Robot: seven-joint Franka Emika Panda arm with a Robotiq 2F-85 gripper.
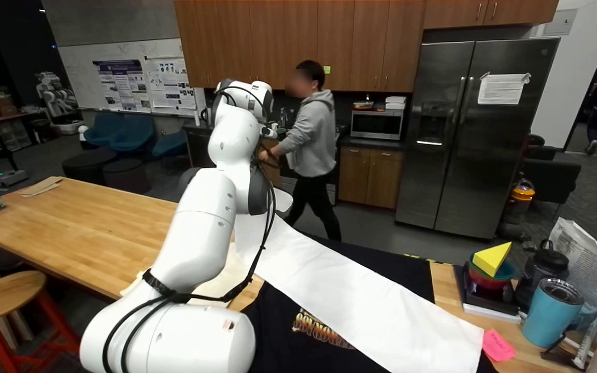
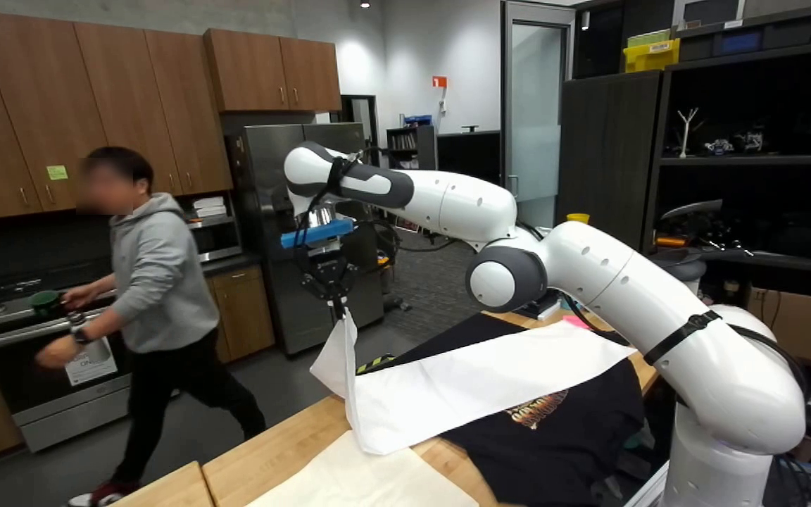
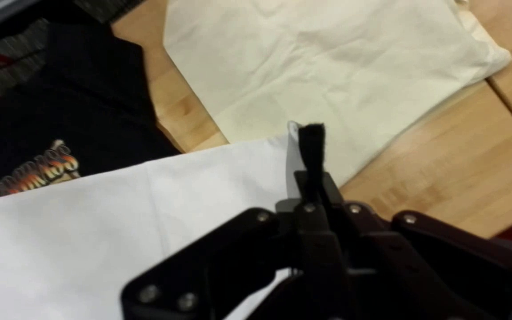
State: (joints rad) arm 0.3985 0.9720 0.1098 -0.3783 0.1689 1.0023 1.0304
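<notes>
Robot hand up close is clamped on one end of a white cloth, so that part stands up tent-like near the far edge of the desk. Rest of it lies flat over a black T-shirt, probably held down by its own weight. Cream cloth lies by the lifted end; person mid-stride beyond that edge.

Background, both exterior views: wooden cabinets hang above a microwave, next to a steel refrigerator; a person in a grey hoodie strides before an oven. Foreground, in an exterior view: a yellow wedge rests in stacked bowls, near a black bottle and a blue tumbler.
</notes>
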